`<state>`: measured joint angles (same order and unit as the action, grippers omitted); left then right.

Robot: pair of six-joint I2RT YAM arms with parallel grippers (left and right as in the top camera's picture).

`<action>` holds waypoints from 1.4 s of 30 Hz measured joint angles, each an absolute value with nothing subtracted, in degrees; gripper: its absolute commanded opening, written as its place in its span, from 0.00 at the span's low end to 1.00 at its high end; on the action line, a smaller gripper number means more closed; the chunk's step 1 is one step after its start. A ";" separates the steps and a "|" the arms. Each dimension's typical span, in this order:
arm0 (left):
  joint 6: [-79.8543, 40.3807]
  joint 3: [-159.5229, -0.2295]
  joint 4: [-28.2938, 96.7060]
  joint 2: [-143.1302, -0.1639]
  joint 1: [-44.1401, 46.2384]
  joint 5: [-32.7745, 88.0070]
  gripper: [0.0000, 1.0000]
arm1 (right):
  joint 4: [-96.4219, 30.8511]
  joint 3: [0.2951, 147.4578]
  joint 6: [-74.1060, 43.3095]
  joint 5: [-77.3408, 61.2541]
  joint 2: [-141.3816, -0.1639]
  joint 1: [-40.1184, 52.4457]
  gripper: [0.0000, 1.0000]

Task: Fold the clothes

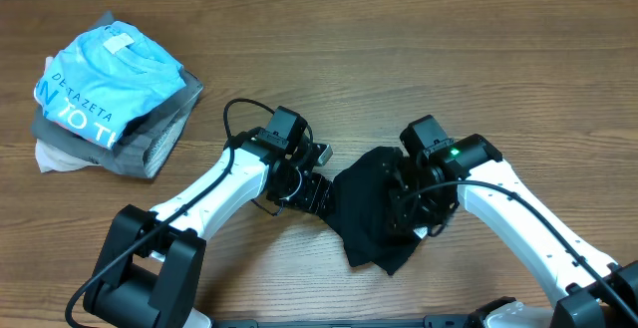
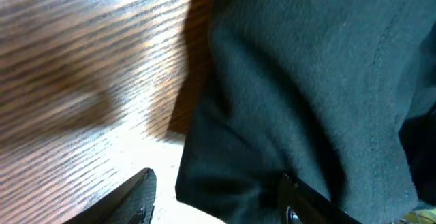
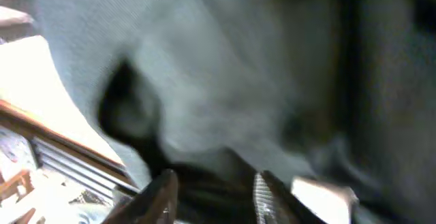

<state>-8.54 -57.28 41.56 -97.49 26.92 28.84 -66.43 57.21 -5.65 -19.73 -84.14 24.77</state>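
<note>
overhead view: the black garment lies crumpled on the table, near centre and towards the near edge, between the two arms.

handling, as judged: soft, light knit cloth with no stiffness. it will sag and bunch wherever it is lifted, and it may drag across the wood grain rather than slide cleanly. not fragile. best hold is at an outer edge or corner, pinching a single layer, with the two holds well apart so the cloth spreads.

orientation: the heap is bunched, so neckline and hem cannot be told. its long axis runs roughly far to near, ending in a point at the near side.

left gripper: touching the garment's left edge. the left wrist view shows its jaws wide, the cloth edge lying between them but not pinched.

right gripper: over the garment's right side. the right wrist view is blurred, so its grip cannot be told.

a pile of folded clothes, a light blue shirt on top, sits at the far left, well apart.
</note>
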 measured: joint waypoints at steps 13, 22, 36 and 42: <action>-8.54 -57.28 41.95 -97.49 23.51 28.40 0.67 | -57.32 51.16 -2.09 -31.38 -84.82 29.95 0.36; -8.54 -57.28 41.98 -97.49 23.51 28.32 0.67 | -58.87 51.18 -1.50 -31.05 -84.82 31.62 0.04; -6.94 -57.28 41.65 -97.49 23.51 32.05 0.71 | -67.20 56.31 -7.90 -13.96 -82.67 28.91 0.04; -2.13 -57.28 41.21 -97.49 23.53 39.46 0.66 | -67.18 56.31 -8.43 -12.80 -82.65 28.91 0.04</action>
